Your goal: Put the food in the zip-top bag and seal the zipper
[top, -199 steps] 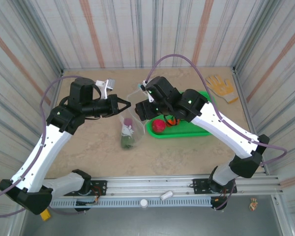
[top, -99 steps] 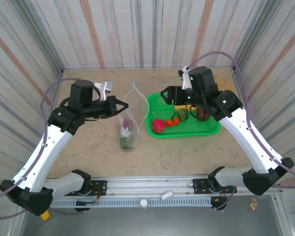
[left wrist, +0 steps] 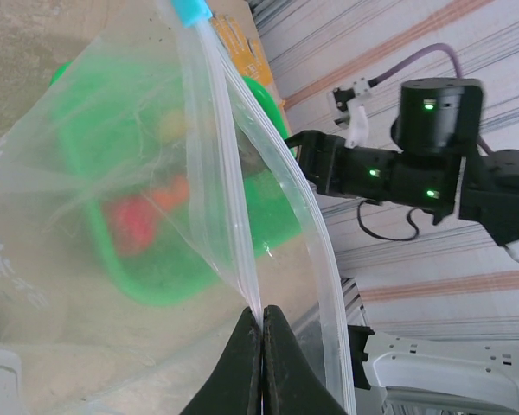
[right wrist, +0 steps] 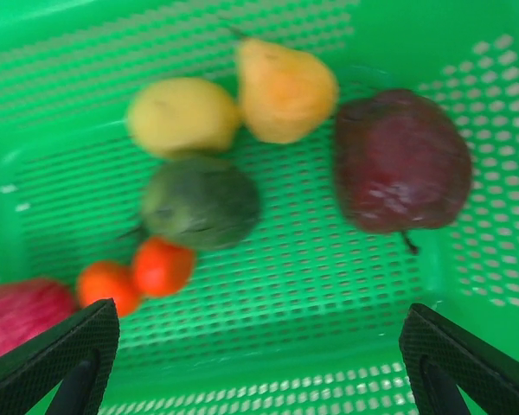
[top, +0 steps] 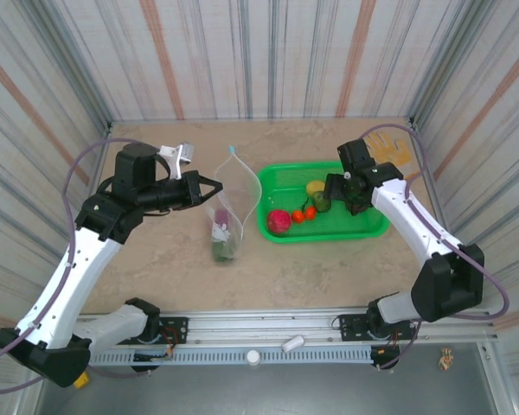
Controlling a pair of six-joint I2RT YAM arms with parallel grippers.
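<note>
Left fingers (left wrist: 253,359) are pressed together, pinching one lip of the clear bag (top: 227,206) and holding it up off the bench (top: 156,259). The bag's mouth gapes open, the two strips of the zipper (left wrist: 229,216) spreading apart from the pinch. The light blue slider (top: 233,149) sits at the far end of the mouth. Inside the bag, low down, lie a magenta piece (top: 222,226) and a green piece (top: 222,249). Right fingers (right wrist: 60,354) are spread wide with nothing between them, hanging over the green basket (top: 329,235), which sits on the bench just right of the bag. In the basket lie a yellow piece (right wrist: 182,115), an orange pear (right wrist: 285,86), a maroon fruit (right wrist: 402,160), a dark green piece (right wrist: 201,201), two small orange-red pieces (right wrist: 137,277) touching each other, and a red piece (right wrist: 22,316) at the left end. A tan glove (top: 389,147) lies beyond the basket, near the far right corner.
</note>
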